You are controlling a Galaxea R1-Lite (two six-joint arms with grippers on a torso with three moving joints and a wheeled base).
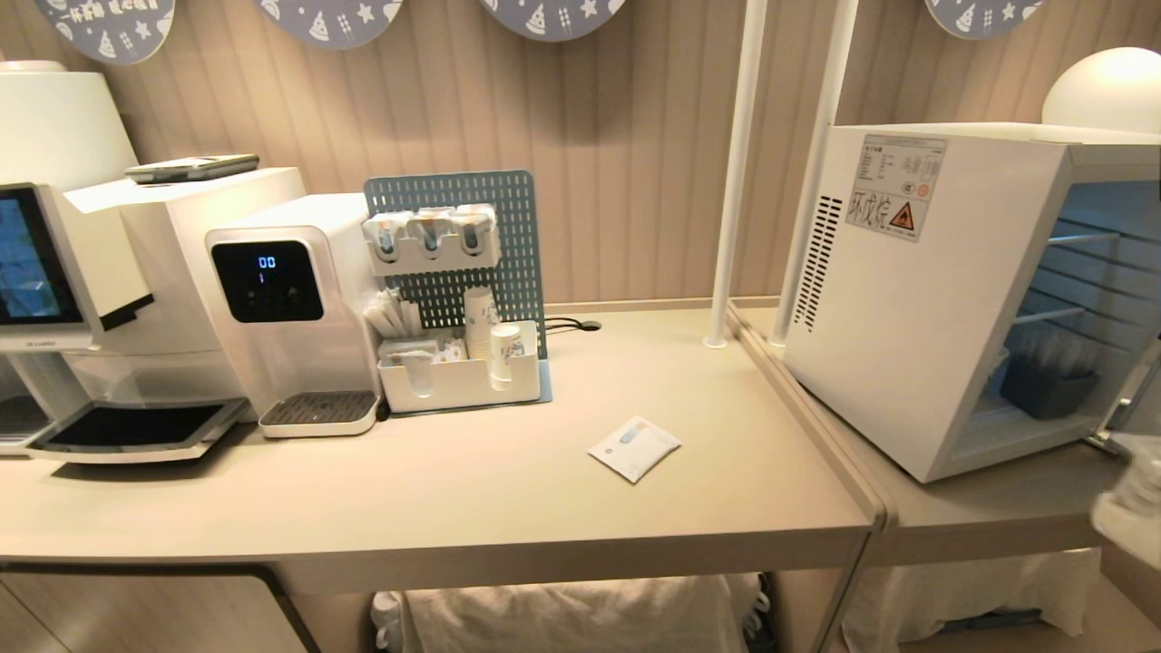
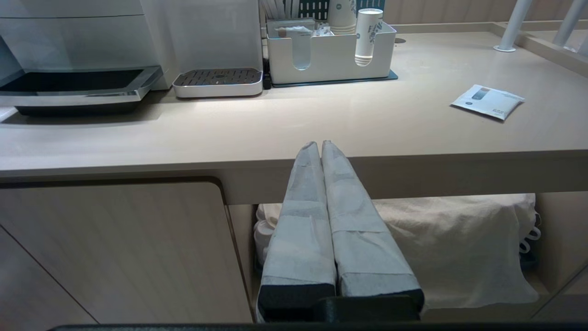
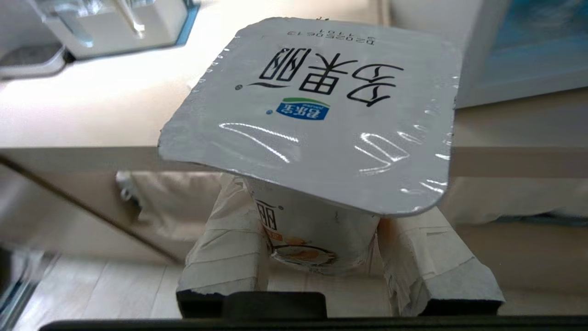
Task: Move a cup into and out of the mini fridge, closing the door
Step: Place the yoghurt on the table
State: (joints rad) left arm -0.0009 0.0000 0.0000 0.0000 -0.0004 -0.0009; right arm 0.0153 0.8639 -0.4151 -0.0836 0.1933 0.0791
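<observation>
The right gripper (image 3: 317, 239) pinches the cup (image 3: 317, 138) on its two sides, under the wide foil lid. In the head view this gripper (image 1: 1129, 508) is only a blurred shape in front of the mini fridge (image 1: 916, 299), lower than the table (image 1: 508, 490) edge. The fridge interior with wire shelves is visible, so it stands open; its door itself I cannot see. The left gripper (image 2: 321, 146) has its fingers pressed together and waits below the table edge, well apart from the fridge, on its left side
</observation>
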